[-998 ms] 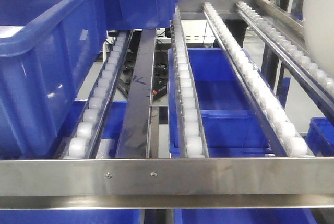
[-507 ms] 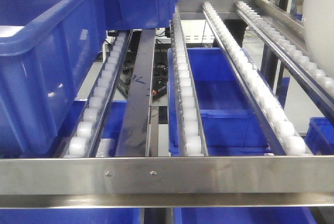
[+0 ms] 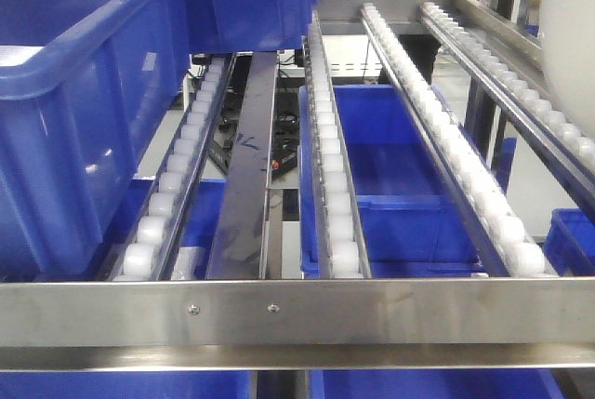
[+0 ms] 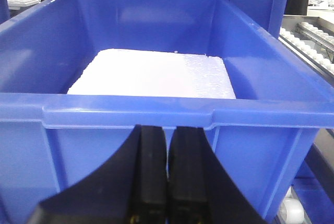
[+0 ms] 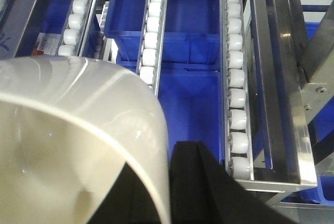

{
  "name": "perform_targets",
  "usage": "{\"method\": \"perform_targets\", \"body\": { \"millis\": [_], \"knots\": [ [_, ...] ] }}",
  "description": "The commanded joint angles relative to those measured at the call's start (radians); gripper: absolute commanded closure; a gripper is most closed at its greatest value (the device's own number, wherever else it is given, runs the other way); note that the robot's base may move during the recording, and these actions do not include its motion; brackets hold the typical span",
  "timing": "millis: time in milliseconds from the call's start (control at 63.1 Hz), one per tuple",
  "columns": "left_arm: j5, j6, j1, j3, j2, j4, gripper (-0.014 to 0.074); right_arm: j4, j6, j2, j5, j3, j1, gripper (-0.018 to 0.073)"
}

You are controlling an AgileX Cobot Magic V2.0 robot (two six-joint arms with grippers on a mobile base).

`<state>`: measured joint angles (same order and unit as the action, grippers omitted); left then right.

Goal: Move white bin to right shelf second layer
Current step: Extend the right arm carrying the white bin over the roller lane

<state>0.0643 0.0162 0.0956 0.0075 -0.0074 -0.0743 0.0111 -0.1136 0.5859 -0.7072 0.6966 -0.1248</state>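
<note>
The right gripper pinches the bin by its rim above the rollers, the left gripper pressed together, so a skewed release could tip it between rails.

White bins: one showing.
Roller rails: four showing in front view.
Foam slabs: one lying in crate.

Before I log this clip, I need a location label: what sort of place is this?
Probably a factory or warehouse parts-supply area. Steel flow racks with sloping roller rails hold blue plastic crates, with more crates on the level below. A white bin is held above the rails.
</note>
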Motion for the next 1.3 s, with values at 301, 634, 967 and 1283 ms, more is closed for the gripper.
{"method": "perform_targets", "body": {
  "millis": [301,634,967,1283],
  "knots": [
    [-0.084,-0.007,0.006,0.037,-0.003,-0.001,0.0512,0.005,-0.002,0.007,0.126,0.029,0.008,0.0510],
    [-0.084,-0.007,0.006,0.037,-0.003,-0.001,0.0512,-0.011,-0.002,0.043,0.165,0.029,0.008,0.0510],
    [-0.084,-0.007,0.006,0.037,-0.003,-0.001,0.0512,-0.050,-0.002,0.324,0.300,0.077,0.007,0.0510],
    [-0.084,-0.007,0.006,0.037,-0.003,-0.001,0.0512,-0.051,-0.002,0.604,0.281,0.253,-0.053,0.0510]
  ]
}}
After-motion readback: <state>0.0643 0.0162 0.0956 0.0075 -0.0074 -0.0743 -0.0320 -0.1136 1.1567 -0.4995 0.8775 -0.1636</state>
